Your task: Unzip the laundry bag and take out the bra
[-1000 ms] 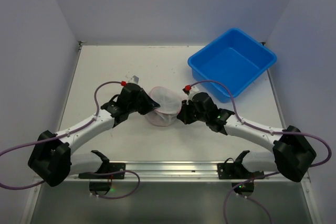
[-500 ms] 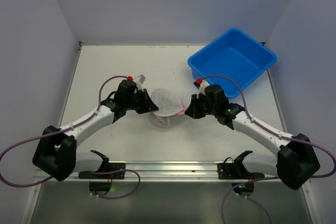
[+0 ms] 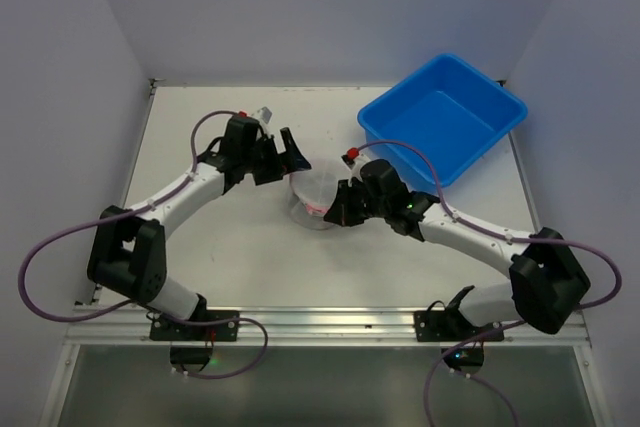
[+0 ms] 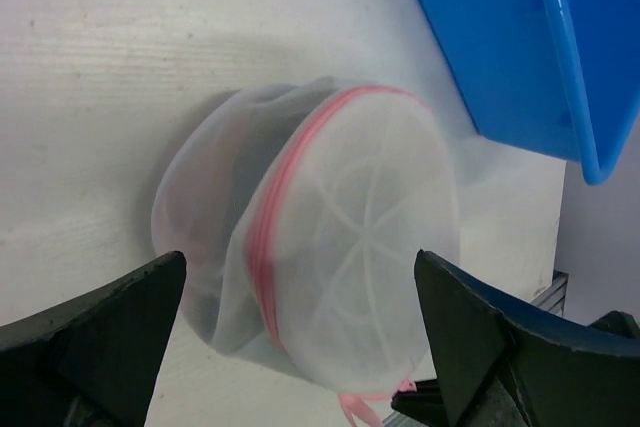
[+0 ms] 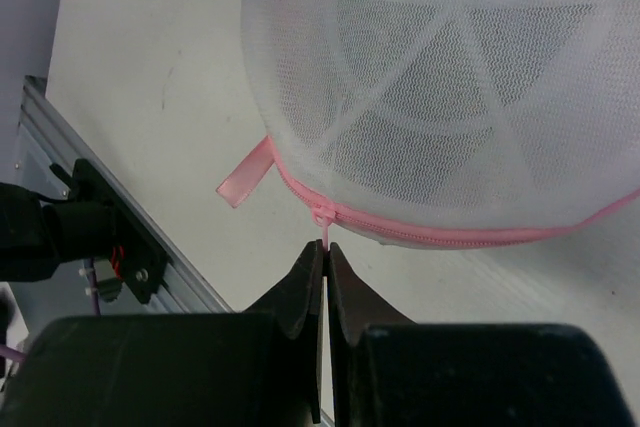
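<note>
The laundry bag (image 3: 314,191) is on the white bench (image 3: 230,247), near its middle, between the two arms. It does not lie flat. It is tipped on its side, so that one round face with white seams like spokes looks toward the right arm. The pink zipper (image 4: 268,237) runs around the rim of this face. In the right wrist view, the part of the zipper (image 5: 470,237) that shows along the lower rim looks closed. What is inside the mesh I cannot make out.

The left jaws are wide apart and hold nothing. In the left wrist view the two black fingers (image 4: 95,332) stand one on each side of the bag, and they do not touch it. From above, they are just beside the far left edge of the bag.

The right jaws are together, clamped on the small pink zipper pull (image 5: 322,217) at the near rim of the bag. A short pink ribbon loop (image 5: 245,175) hangs from the rim just beside the pull.

The blue plastic bin (image 3: 440,117) stands at the far right corner of the bench, apart from the bag.
</note>
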`<state>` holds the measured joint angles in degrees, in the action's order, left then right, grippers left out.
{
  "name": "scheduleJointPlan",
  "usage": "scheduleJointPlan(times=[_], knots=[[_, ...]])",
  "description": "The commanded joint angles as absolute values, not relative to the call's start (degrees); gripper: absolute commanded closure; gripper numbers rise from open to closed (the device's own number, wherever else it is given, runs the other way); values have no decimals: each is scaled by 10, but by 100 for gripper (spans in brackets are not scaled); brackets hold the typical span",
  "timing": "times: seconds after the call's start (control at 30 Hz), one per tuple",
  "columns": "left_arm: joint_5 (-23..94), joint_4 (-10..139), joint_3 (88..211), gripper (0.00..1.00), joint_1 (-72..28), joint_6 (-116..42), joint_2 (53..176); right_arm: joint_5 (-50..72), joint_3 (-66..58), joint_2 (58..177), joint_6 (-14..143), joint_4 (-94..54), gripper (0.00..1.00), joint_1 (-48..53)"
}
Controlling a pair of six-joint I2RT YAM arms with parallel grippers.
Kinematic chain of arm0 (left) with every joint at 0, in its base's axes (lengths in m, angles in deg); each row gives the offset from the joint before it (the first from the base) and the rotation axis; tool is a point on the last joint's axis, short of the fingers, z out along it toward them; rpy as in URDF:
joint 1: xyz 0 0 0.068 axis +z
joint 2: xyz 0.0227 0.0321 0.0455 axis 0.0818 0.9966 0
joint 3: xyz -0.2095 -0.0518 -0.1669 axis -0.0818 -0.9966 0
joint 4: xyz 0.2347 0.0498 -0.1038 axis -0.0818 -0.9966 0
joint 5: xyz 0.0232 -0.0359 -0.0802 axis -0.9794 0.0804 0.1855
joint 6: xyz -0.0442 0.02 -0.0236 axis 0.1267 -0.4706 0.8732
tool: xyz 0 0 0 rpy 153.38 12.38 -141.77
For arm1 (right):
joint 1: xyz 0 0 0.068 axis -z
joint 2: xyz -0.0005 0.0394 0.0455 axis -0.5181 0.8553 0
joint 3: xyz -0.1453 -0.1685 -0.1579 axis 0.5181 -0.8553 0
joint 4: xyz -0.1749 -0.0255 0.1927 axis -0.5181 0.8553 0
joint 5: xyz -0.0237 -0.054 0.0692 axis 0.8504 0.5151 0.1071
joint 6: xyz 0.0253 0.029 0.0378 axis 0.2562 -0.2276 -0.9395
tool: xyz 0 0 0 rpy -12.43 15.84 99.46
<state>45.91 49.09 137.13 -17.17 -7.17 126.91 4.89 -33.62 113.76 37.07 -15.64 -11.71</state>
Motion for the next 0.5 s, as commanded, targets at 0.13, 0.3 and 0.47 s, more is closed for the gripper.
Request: scheduleJointPlan(times=[0.13, 0.3, 0.47], knots=[[369, 469, 1268, 0, -183, 28, 1117, 81, -279, 1188, 329, -229, 100, -147], [346, 484, 1246, 8, -237, 81, 1096, 90, -273, 1210, 324, -239, 100, -160], [323, 522, 1224, 34, -270, 113, 1116, 96, -267, 1217, 327, -233, 100, -167]])
